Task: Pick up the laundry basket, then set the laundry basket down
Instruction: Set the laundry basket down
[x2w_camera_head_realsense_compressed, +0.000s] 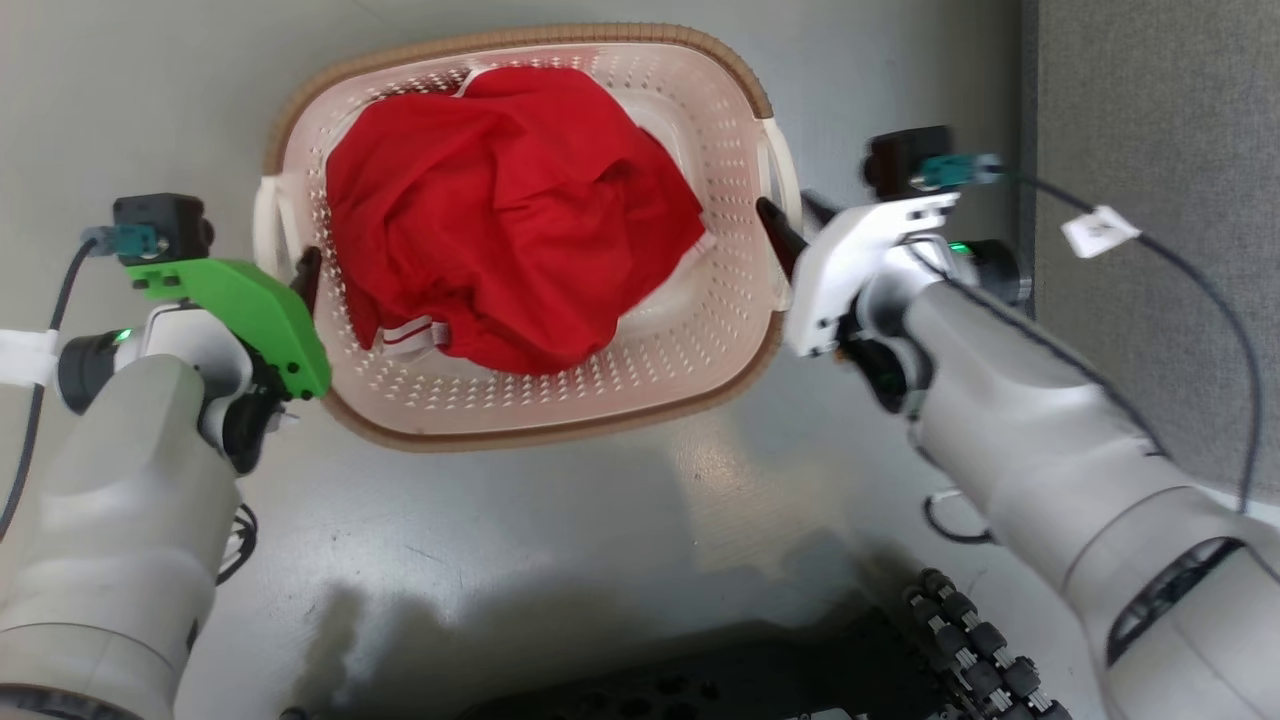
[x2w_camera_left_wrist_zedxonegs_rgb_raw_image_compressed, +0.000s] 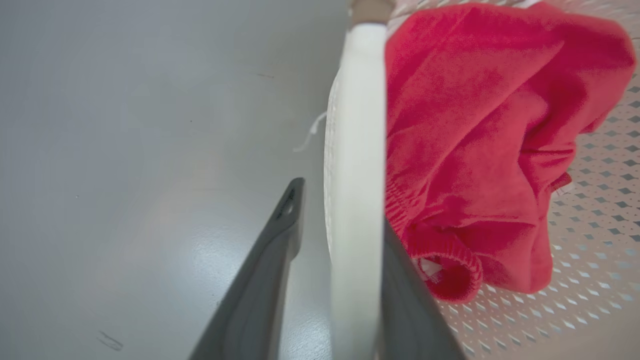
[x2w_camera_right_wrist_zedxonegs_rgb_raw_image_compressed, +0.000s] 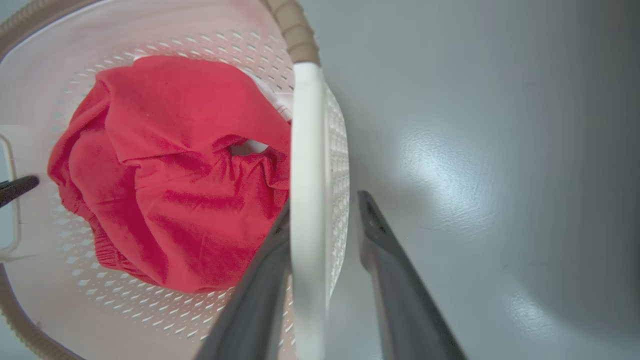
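Observation:
The laundry basket (x2w_camera_head_realsense_compressed: 700, 330), cream with perforated walls and a brown rim, sits on the grey floor with a crumpled red garment (x2w_camera_head_realsense_compressed: 510, 220) inside. My left gripper (x2w_camera_head_realsense_compressed: 300, 268) is open at the basket's left loop handle (x2w_camera_left_wrist_zedxonegs_rgb_raw_image_compressed: 355, 150). One finger is inside against the handle, and the other stands outside with a gap. My right gripper (x2w_camera_head_realsense_compressed: 790, 210) is open astride the right loop handle (x2w_camera_right_wrist_zedxonegs_rgb_raw_image_compressed: 306, 150), the inner finger touching it and the outer one just clear of the wall. In the wrist views, the left gripper (x2w_camera_left_wrist_zedxonegs_rgb_raw_image_compressed: 340, 205) and right gripper (x2w_camera_right_wrist_zedxonegs_rgb_raw_image_compressed: 325, 202) each straddle a handle.
A grey carpeted surface (x2w_camera_head_realsense_compressed: 1150, 100) runs along the right side. A black cable with a white tag (x2w_camera_head_realsense_compressed: 1098, 230) hangs off my right wrist. My dark base with roller wheels (x2w_camera_head_realsense_compressed: 960, 620) shows at the bottom. Glossy grey floor (x2w_camera_head_realsense_compressed: 500, 560) surrounds the basket.

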